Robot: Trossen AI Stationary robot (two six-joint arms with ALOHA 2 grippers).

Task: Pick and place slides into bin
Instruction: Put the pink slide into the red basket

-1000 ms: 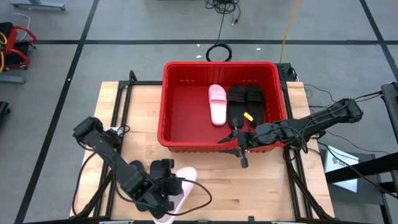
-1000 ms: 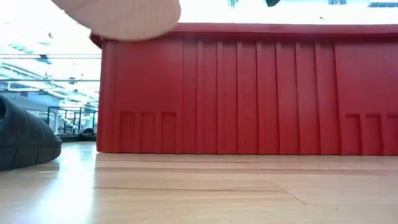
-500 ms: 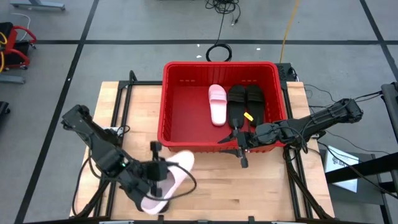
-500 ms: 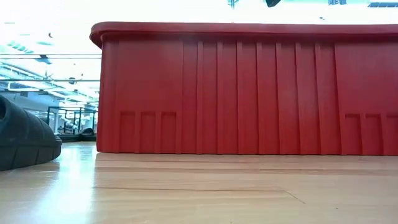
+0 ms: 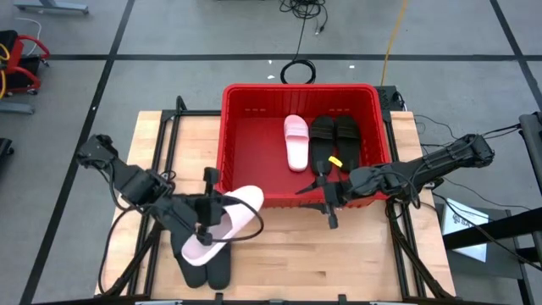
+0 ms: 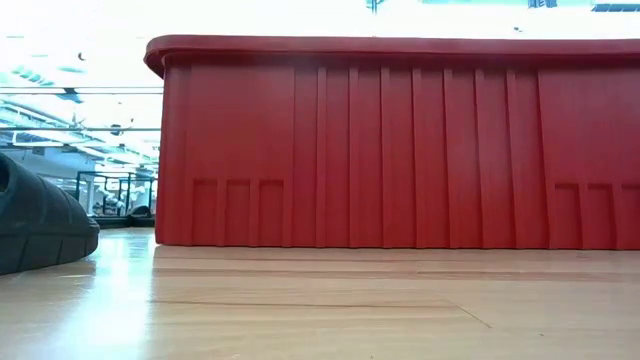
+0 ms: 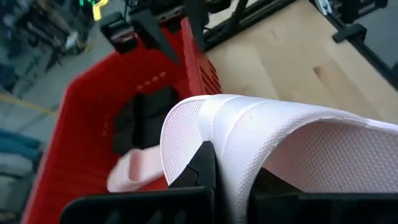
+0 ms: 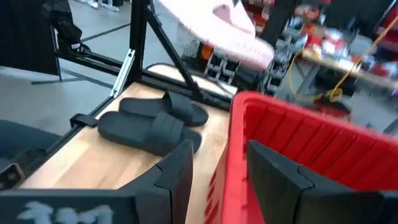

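Leftmost, the left arm reaches in from the worktop's [image 5: 169, 135] left edge toward the middle, and the left claw [image 5: 206, 219] is clamped shut on a pale pink slide [image 5: 222, 222], which it holds lifted above the wood, just short of the red bin's [image 5: 227, 127] near left corner. The left wrist view shows the dark fingers [image 7: 200, 163] pinching the textured pink slide [image 7: 280, 149], with the bin [image 7: 81, 99] beyond it. Directly under the lifted slide, two black slides [image 5: 209, 267] lie side by side on the worktop near its front edge; the right wrist view shows them [image 8: 155, 121] flat on the wood beside the metal frame, with the pink slide [image 8: 217, 25] held in the air above them. In the low view one black slide [image 6: 40, 225] shows at the left edge, resting on the worktop [image 6: 320, 300], well apart from the bin's ribbed wall [image 6: 400, 150].

Further right, the bin sits at the back middle of the worktop. Inside it, toward its right half, a second pink slide [image 5: 295, 141] lies lengthwise, and just beside it to the right are two more black slides [image 5: 332, 140], close together, with a small yellow tag [image 5: 338, 158] on the right claw above them.

At the right, the right arm comes in from the worktop's right side, and the right claw [image 5: 324, 197] hovers at the bin's near right wall, its fingers standing apart with nothing between them. The right wrist view shows the red rim [image 8: 298, 130] lying in the gap between those fingers [image 8: 177, 165].
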